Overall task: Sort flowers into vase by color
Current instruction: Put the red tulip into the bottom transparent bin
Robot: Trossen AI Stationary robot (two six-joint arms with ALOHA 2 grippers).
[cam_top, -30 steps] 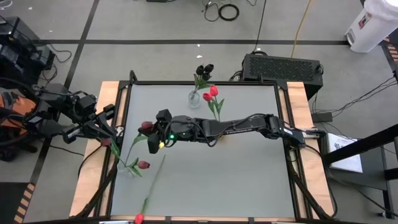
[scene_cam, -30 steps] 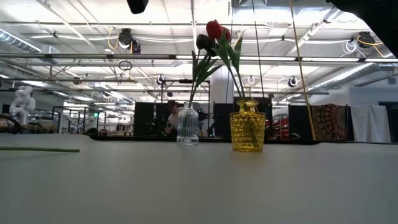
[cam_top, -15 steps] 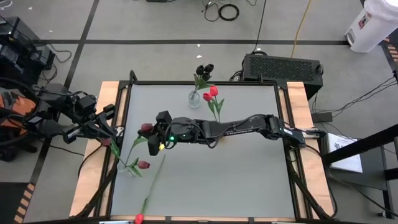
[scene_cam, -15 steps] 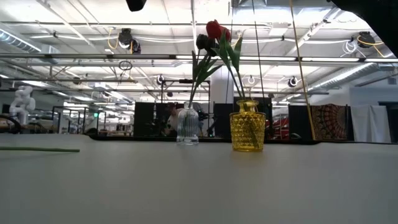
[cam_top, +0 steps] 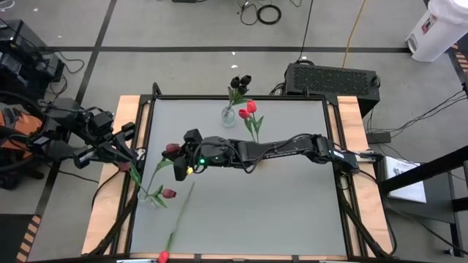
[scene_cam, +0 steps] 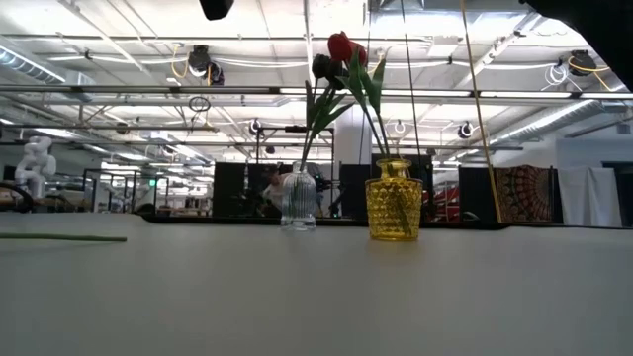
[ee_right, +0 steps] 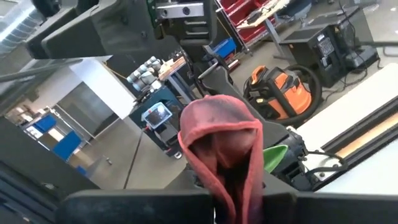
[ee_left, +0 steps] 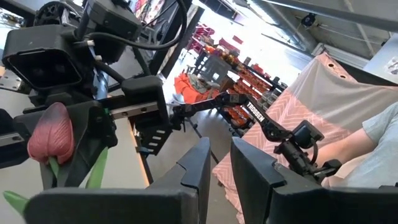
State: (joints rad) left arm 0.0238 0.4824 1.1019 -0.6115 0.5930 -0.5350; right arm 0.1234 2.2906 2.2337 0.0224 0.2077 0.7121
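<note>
Glass vase (scene_cam: pixel 298 201) holds dark tulips (scene_cam: pixel 324 67); yellow vase (scene_cam: pixel 394 201) red tulips (scene_cam: pixel 340 45).

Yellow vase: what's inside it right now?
The yellow vase holds red tulips on green stems, heads well above its rim. The patterned glass hides how deep the stems reach.

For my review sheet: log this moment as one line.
right gripper: shut on maroon tulip, over table's left part | left gripper: at table's left edge | clear vase: dark tulips | yellow vase: red tulips

Clear ribbed glass vase (scene_cam: pixel 298 201); yellow textured glass vase (scene_cam: pixel 393 201); matt grey table (cam_top: pixel 278 204), wood edges.
</note>
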